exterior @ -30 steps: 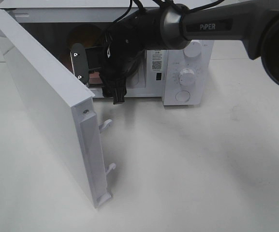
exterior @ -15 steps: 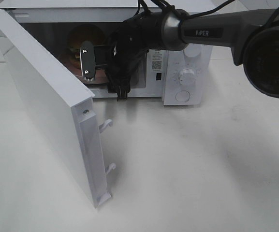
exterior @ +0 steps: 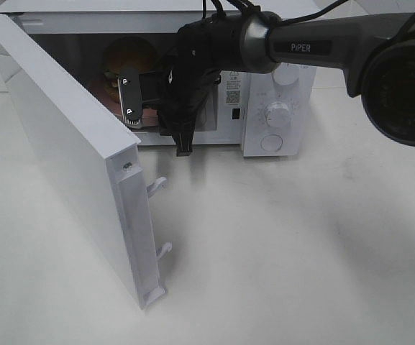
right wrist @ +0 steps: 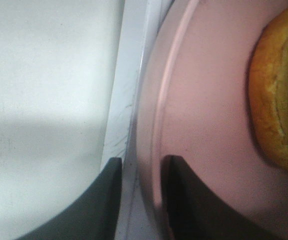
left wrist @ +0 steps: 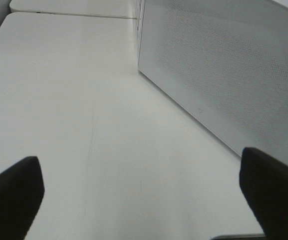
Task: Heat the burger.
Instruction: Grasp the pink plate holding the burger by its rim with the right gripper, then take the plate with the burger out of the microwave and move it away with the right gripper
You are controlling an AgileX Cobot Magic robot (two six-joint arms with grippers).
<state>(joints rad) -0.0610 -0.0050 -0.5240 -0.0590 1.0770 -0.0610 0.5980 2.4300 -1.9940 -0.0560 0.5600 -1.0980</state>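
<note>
The burger (exterior: 124, 61), with a golden-brown bun, sits on a pink plate (exterior: 148, 115) inside the open microwave (exterior: 293, 147). My right gripper (exterior: 131, 102) reaches into the oven's mouth. In the right wrist view the burger (right wrist: 278, 90) lies on the plate (right wrist: 208, 100), and the right gripper (right wrist: 139, 170) straddles the plate's rim at the oven's front sill. Its jaws stand narrow, with a strip of white sill showing between one finger and the rim. My left gripper (left wrist: 144, 200) is open and empty above the table, beside the oven's perforated side wall (left wrist: 223, 70).
The microwave door (exterior: 70, 144) swings out wide toward the front left, latch hooks (exterior: 157, 185) sticking out of its edge. Two knobs (exterior: 277, 113) are on the control panel at the right. White table (exterior: 301, 251) spreads in front.
The right gripper's jaws have narrowed from wide open around the plate's rim, and it has drawn back slightly, so more of the burger shows. The left gripper has stayed open.
</note>
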